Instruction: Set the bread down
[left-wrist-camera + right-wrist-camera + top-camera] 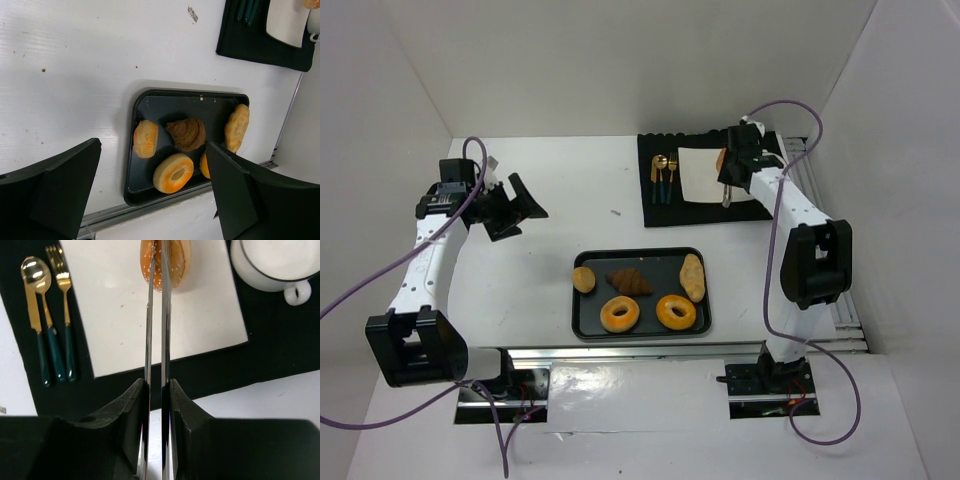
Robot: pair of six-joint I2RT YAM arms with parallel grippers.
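The bread (175,262), a small glossy orange-brown roll, is at the far edge of the white square plate (125,305). The tips of a pair of metal tongs (149,330) reach it; whether it rests on the plate I cannot tell. My right gripper (156,385) is shut on the tongs' two blades. From above, the bread (721,160) shows beside the right gripper (740,165) over the plate (698,172). My left gripper (515,205) hangs open and empty over the table's left side, and in its own view the left gripper (152,150) looks down at the tray.
A black mat (665,210) carries the plate, a gold spoon (35,295), a fork (62,285) and a white cup (275,260). The black tray (576,310) near the front holds two bagels (619,314), a croissant (629,281), a tan bun (584,279) and a pale loaf (693,277).
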